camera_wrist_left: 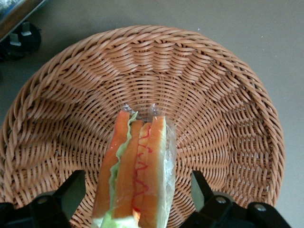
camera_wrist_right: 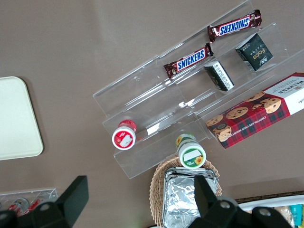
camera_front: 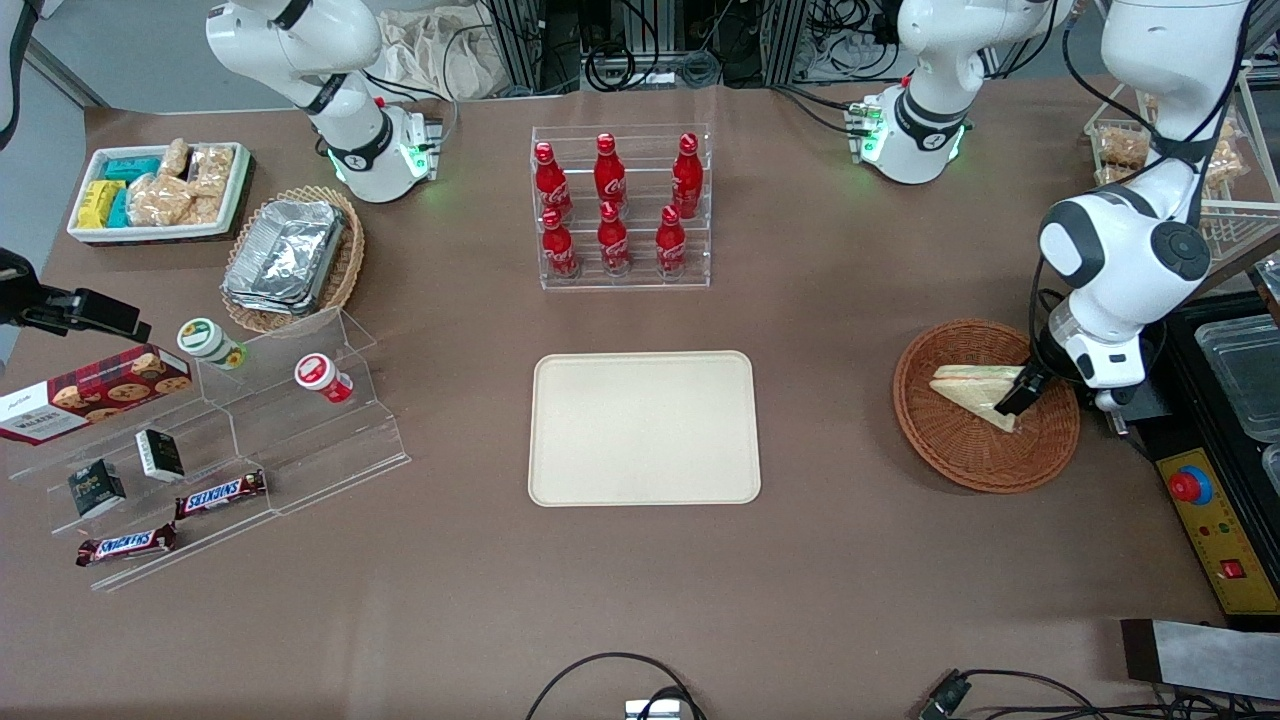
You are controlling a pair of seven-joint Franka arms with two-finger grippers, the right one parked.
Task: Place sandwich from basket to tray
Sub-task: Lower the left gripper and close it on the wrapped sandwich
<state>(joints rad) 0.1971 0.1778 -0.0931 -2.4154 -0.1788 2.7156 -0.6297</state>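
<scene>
The sandwich [camera_front: 965, 390], a plastic-wrapped triangular wedge, lies in the round reddish-brown wicker basket [camera_front: 960, 470] toward the working arm's end of the table. My left gripper [camera_front: 1015, 395] is down inside the basket, open, with one finger on each side of the sandwich. The left wrist view shows the sandwich [camera_wrist_left: 142, 156] with its orange and green cut edge upward, standing between the dark fingers [camera_wrist_left: 71, 190] of the gripper [camera_wrist_left: 135, 194] with a gap on both sides, over the basket's weave [camera_wrist_left: 142, 61]. The cream tray [camera_front: 645, 428] lies bare at the table's middle.
A clear rack of red bottles [camera_front: 620, 205] stands farther from the front camera than the tray. A yellow control box with a red button [camera_front: 1190, 487] and clear containers [camera_front: 1245, 375] sit beside the basket. An acrylic shelf with snacks [camera_front: 230, 440] lies toward the parked arm's end.
</scene>
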